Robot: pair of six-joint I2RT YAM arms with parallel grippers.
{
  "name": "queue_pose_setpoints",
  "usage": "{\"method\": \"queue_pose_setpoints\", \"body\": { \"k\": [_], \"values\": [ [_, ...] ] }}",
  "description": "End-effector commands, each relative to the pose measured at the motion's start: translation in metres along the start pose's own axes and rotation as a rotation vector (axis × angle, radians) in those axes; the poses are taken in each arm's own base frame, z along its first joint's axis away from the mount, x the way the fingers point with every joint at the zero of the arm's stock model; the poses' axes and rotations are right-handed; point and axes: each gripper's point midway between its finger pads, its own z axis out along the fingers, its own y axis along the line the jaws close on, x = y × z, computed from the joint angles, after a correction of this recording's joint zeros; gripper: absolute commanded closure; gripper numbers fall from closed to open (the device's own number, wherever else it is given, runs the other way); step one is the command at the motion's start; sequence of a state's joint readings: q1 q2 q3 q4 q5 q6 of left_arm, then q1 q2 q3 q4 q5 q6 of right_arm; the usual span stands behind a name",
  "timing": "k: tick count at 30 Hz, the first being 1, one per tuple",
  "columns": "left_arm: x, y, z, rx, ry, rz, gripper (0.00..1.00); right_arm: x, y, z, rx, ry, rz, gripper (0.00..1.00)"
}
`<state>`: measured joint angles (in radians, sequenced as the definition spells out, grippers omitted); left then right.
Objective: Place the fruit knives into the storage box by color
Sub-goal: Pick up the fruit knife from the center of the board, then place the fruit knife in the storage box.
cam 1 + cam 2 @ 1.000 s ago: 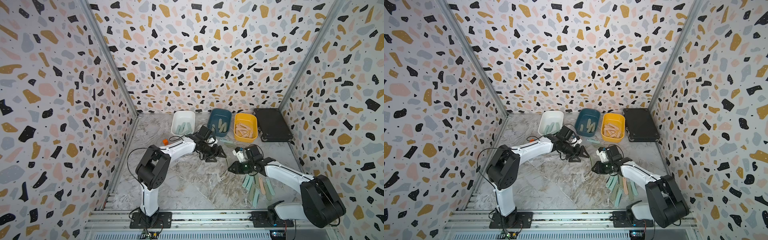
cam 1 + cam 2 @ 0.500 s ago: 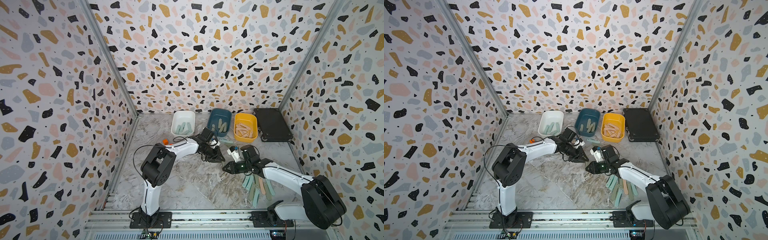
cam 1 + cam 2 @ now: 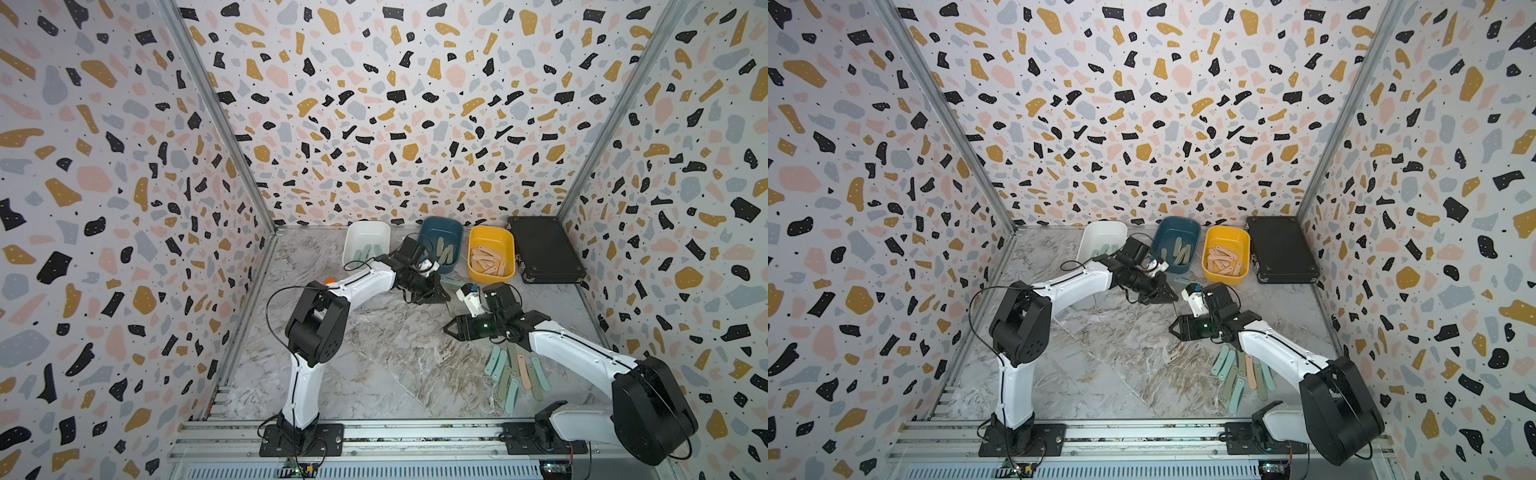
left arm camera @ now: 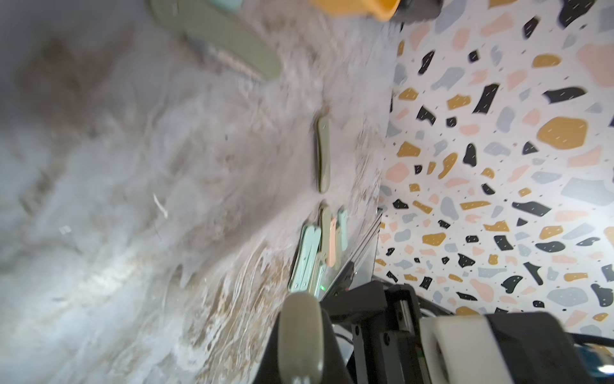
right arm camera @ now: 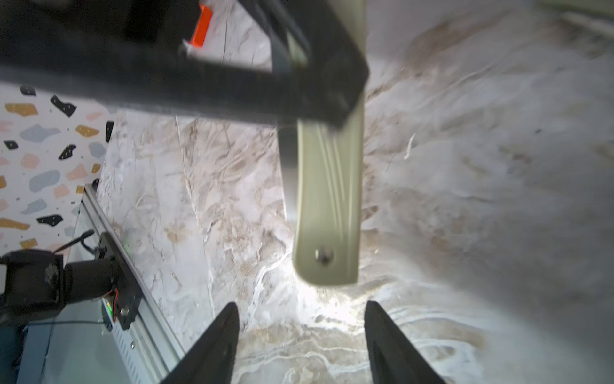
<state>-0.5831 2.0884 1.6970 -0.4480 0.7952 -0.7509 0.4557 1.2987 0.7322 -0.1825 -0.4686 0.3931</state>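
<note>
Marble-patterned worktop (image 3: 374, 374) carries three tubs in a row along its back edge. Furthest left stands the white tub (image 3: 357, 232), with a few mint-blue knives (image 3: 365, 251) lying in it. A small orange block (image 3: 329, 281) sits on the worktop in front of it, partly hidden by the left arm.

Next is the left gripper (image 3: 436, 296), low over the worktop just in front of the teal tub (image 3: 440, 227). Its fingers are clenched on one sage green knife (image 5: 327, 199), which hangs from them by one end, the riveted end free. The teal tub holds several sage green knives (image 3: 444, 251). A stray knife (image 4: 216, 33), also sage green, lies flat on the worktop near the tubs.

Further right, the yellow tub (image 3: 473, 253) is filled with peach-pink knives (image 3: 488, 262). Just beside it, in the back right corner, lies a closed black case (image 3: 544, 249).

In front of the yellow tub, the right gripper (image 3: 448, 329) points leftward, its fingers (image 5: 212, 349) released and spread with nothing in the gap. The free end of the held knife hangs just beyond their tips, not between them.

Near the front right of the worktop, beside the right arm, the loose knives (image 3: 515, 374) lie flat and close together: mint-blue, sage green and one peach-pink.
</note>
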Motion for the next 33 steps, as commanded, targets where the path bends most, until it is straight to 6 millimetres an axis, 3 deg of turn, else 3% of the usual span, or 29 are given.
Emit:
{"method": "queue_pose_setpoints", "body": {
  "k": [1, 4, 8, 13, 17, 26, 33],
  "values": [
    [-0.043, 0.002, -0.016, -0.018, -0.088, 0.027, 1.0, -0.034, -0.017, -0.02, 0.061, -0.106, 0.022, 0.37],
    [-0.082, 0.003, -0.023, -0.038, -0.169, 0.054, 1.0, -0.053, -0.033, -0.029, 0.094, -0.167, 0.073, 0.37],
    [-0.13, 0.008, -0.024, -0.062, -0.27, 0.088, 1.0, -0.061, -0.045, -0.034, 0.126, -0.184, 0.102, 0.37],
    [-0.179, 0.003, -0.026, -0.05, -0.414, 0.142, 1.0, -0.055, -0.051, -0.032, 0.122, -0.172, 0.118, 0.37],
    [-0.206, 0.007, -0.021, -0.038, -0.516, 0.158, 1.0, -0.053, -0.056, -0.032, 0.123, -0.175, 0.136, 0.37],
    [-0.237, 0.034, 0.001, -0.047, -0.618, 0.149, 0.87, -0.055, -0.058, -0.034, 0.123, -0.179, 0.156, 0.38],
    [-0.234, 0.027, -0.004, -0.052, -0.609, 0.186, 0.48, -0.056, -0.07, -0.032, 0.189, -0.152, 0.164, 0.39]
  ]
}}
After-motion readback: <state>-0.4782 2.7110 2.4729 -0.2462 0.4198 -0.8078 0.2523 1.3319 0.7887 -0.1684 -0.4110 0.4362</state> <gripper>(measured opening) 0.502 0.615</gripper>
